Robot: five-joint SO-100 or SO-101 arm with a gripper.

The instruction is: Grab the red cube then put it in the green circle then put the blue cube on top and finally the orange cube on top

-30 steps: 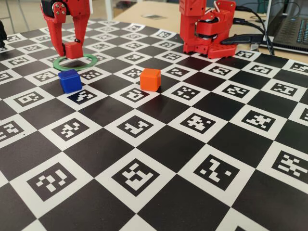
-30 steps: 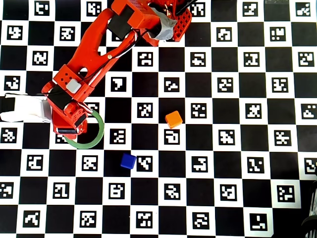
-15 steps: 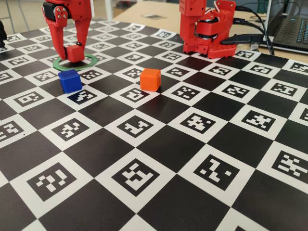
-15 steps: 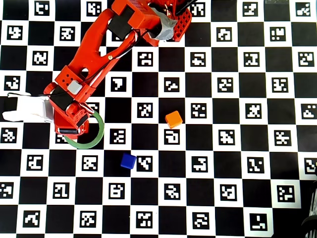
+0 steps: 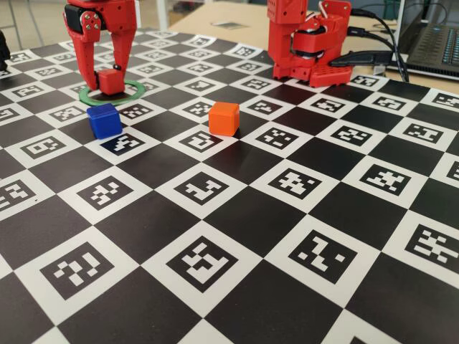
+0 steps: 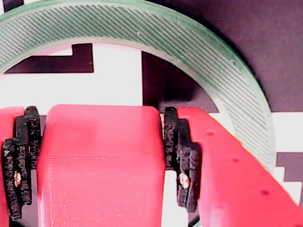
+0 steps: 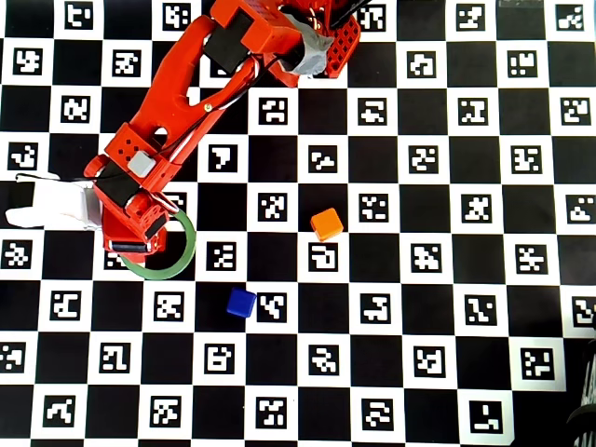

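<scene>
The red cube point(image 5: 110, 81) sits inside the green circle point(image 5: 136, 89) at the far left of the fixed view. My gripper point(image 5: 106, 80) stands over it with a finger on each side. In the wrist view the cube point(image 6: 99, 161) fills the gap between the black pads point(image 6: 180, 156), which lie against its sides, with the circle point(image 6: 189, 42) arcing behind. My gripper point(image 6: 100, 161) is shut on it. Overhead, the gripper point(image 7: 128, 244) hides the red cube; the circle point(image 7: 186, 247) shows beside it. The blue cube point(image 5: 105, 120) point(image 7: 241, 302) and orange cube point(image 5: 224, 117) point(image 7: 327, 224) lie apart on the mat.
The table is covered by a black-and-white checkered mat with printed markers point(image 5: 201, 261). The arm's red base point(image 5: 308, 43) stands at the back, with cables and a laptop point(image 5: 434, 43) at the far right. A white object point(image 7: 51, 205) lies left of the gripper.
The gripper has come down with the red cube, from just above the green circle to the mat inside it. The blue and orange cubes have not moved.
</scene>
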